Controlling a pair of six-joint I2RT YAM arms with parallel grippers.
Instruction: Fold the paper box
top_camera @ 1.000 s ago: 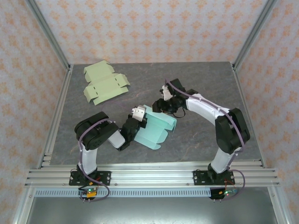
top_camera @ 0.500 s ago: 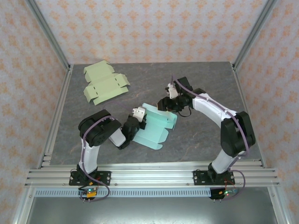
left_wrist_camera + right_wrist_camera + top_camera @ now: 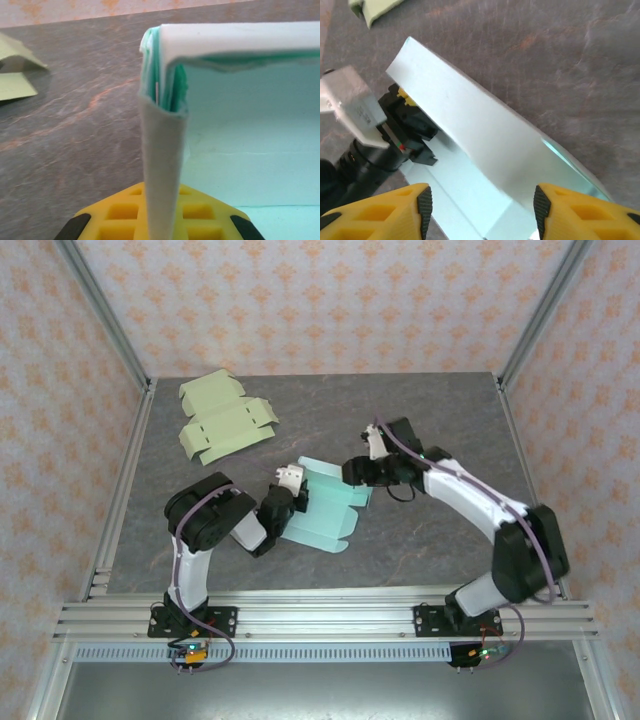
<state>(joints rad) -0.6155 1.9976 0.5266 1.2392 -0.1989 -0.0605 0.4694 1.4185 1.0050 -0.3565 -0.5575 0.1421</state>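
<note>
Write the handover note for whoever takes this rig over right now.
Left claw: shut on the left edge of the teal paper box, mid-table.
Right claw: open, fingers in the air above the box's right side.
Pale green flat paper box blank: lying untouched at the far left.
Done: teal box partly folded, back wall and left side up.
Left: fold the remaining flaps and close the box.
</note>
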